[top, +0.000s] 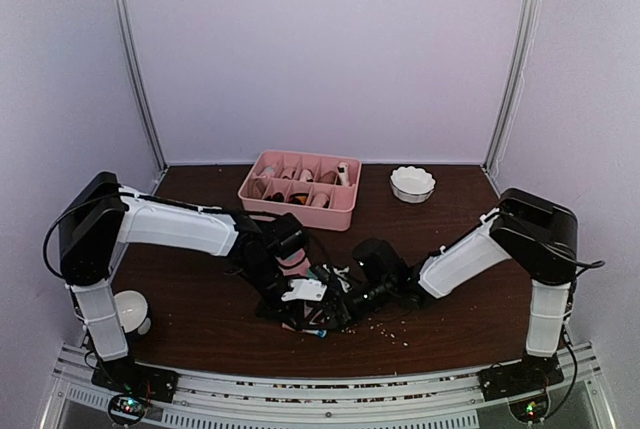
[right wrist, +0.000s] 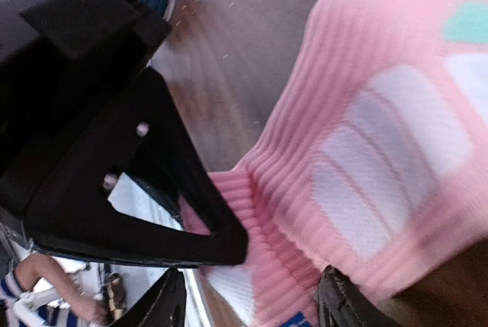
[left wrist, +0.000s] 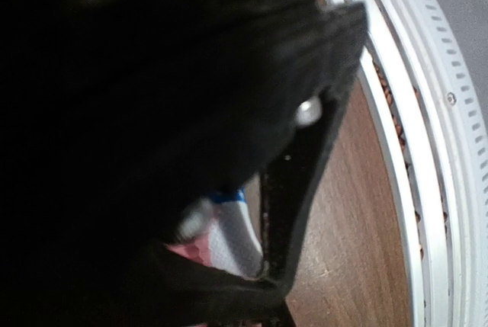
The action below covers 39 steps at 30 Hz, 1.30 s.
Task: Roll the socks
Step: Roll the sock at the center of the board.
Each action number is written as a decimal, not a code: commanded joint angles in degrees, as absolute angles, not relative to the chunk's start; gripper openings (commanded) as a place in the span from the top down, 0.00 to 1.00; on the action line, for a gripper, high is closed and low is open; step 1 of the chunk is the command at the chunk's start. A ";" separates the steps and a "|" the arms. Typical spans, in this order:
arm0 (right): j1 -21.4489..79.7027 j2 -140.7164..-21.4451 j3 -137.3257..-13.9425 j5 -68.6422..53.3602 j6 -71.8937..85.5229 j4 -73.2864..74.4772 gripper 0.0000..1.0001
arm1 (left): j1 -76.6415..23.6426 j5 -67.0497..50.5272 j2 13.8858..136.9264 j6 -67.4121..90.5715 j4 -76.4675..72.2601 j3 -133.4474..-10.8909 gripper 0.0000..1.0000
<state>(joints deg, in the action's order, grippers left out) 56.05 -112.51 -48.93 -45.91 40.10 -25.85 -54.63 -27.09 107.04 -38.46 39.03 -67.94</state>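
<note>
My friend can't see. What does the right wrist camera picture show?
A pink sock with white and teal patches fills most of the picture, over a brown table. The black left gripper pinches its ribbed edge; the right gripper is open below.

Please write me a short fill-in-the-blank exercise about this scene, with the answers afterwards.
1. The ribbed sock between the right gripper's fingers is mostly ____ in colour.
2. In the top view, the white bowl stands to the ____ of the pink tray.
3. The table has a dark brown ____ grain.

Missing words: pink; right; wood.
</note>
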 commanded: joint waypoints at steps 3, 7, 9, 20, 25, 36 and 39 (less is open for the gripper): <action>56.41 -104.73 -38.43 -21.04 30.72 -16.75 0.35 | -49.84 -30.86 114.28 -30.27 44.81 -71.05 0.97; 56.34 -98.46 -34.27 -11.26 27.52 -15.56 0.35 | -47.82 -34.09 115.73 -28.92 45.56 -72.23 0.97; 56.29 -95.83 -32.48 -7.52 26.20 -16.67 0.35 | -47.23 -35.00 116.07 -29.26 46.15 -72.57 0.96; 51.74 -101.35 -40.92 -22.19 28.13 -29.41 0.71 | -47.22 -37.38 113.37 -32.02 46.89 -70.92 0.95; 51.52 -110.79 -48.70 -29.20 36.00 -39.32 0.84 | -47.29 -38.12 113.07 -32.81 47.35 -70.82 0.94; 53.34 -118.93 -56.52 -24.96 34.02 -29.89 0.92 | -47.63 -39.30 115.30 -34.11 47.75 -72.35 0.93; 53.16 -119.36 -55.09 -23.66 33.67 -27.76 0.94 | -48.02 -39.61 115.93 -35.26 47.73 -72.68 0.93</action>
<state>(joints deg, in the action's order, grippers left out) 52.62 -117.21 -55.29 -26.50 34.28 -32.27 -46.72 -38.22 114.54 -32.23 48.73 -71.72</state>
